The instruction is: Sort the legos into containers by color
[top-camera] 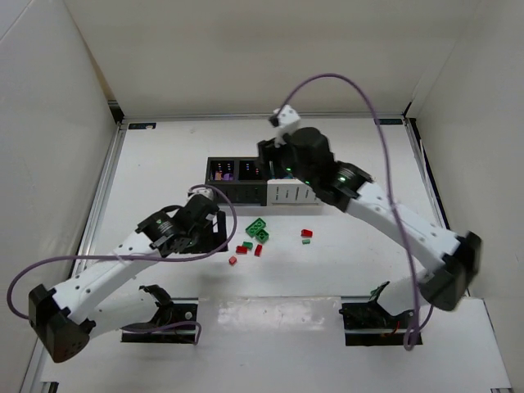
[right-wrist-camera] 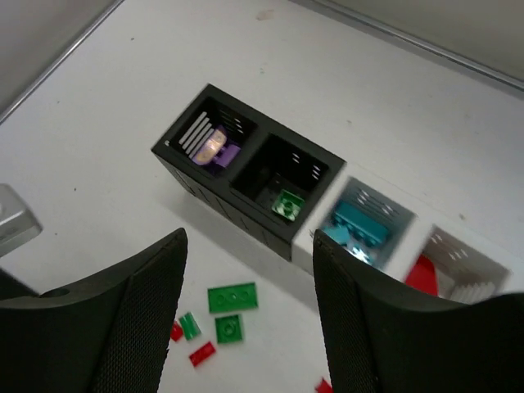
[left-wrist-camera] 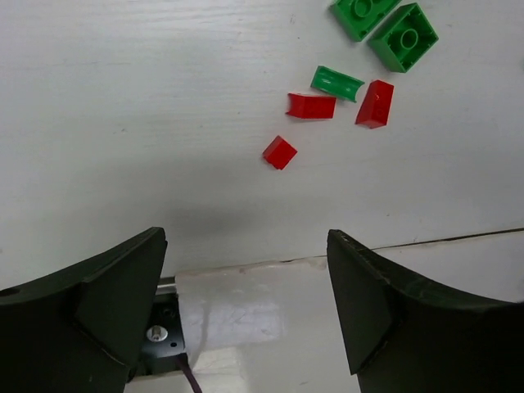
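I count four bins (right-wrist-camera: 221,209) in one row: two black, two white. Outside them I see eight loose legos (top-camera: 263,235): four green, four red. Inside the second black bin lies one green brick (right-wrist-camera: 287,205). The other three hold purple pieces (right-wrist-camera: 219,149), teal pieces (right-wrist-camera: 360,229) and red pieces (right-wrist-camera: 422,274); their number I cannot tell.
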Available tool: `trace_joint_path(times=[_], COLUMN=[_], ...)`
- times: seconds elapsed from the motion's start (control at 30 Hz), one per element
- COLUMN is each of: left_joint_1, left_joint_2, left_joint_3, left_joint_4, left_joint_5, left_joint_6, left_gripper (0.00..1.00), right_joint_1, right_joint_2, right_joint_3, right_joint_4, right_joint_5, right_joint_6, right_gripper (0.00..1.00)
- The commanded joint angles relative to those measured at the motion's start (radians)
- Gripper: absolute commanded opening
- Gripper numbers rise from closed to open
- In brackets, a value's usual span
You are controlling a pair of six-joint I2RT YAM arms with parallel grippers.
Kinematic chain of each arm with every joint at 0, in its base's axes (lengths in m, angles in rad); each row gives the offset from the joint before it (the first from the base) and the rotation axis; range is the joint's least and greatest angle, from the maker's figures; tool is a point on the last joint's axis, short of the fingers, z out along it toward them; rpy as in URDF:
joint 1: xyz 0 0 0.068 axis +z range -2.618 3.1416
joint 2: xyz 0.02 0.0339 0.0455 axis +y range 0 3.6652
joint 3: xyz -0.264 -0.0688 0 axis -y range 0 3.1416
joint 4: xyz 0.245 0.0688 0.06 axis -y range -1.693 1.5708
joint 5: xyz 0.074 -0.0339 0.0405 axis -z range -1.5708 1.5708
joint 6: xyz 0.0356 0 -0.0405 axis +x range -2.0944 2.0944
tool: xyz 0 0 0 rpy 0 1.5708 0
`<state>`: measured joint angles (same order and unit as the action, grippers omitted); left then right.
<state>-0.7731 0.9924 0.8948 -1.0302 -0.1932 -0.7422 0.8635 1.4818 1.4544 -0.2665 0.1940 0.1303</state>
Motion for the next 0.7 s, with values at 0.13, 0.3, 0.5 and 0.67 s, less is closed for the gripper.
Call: trace_joint_path(times=[0.13,0.3,0.5,0.67], left_joint_1=[0.001,-0.023,-0.040,-0.049], left_joint_2=[0.176,0.308,0.391,0.420], left_joint_3=[-0.046,-0.051,-0.089,-0.097], left_joint_4=[0.263,0.323,0.360,0.351], left_joint_5=[0.115,0.140,0.158,0.133], left_joint_6=[0.078,0.067,0.007,-0.023], left_gripper=[0.83,0.73,0.69,0.68], right_joint_1=[-0.014,-0.032,-0.103,-0.119], right_joint_2=[-0.283,-0.403,-0.498,-0.523], right_joint_3=[-0.290,-0.376,-0.445,-0.463], right_joint_4=[-0.186,-0.254,-0.263,-0.287], right_joint_5=[0.157,0.205,0.154,0.157], right_joint_6=[0.143,0.209,0.249,0.252], right_gripper=[0.66,0.66,0.66,0.66])
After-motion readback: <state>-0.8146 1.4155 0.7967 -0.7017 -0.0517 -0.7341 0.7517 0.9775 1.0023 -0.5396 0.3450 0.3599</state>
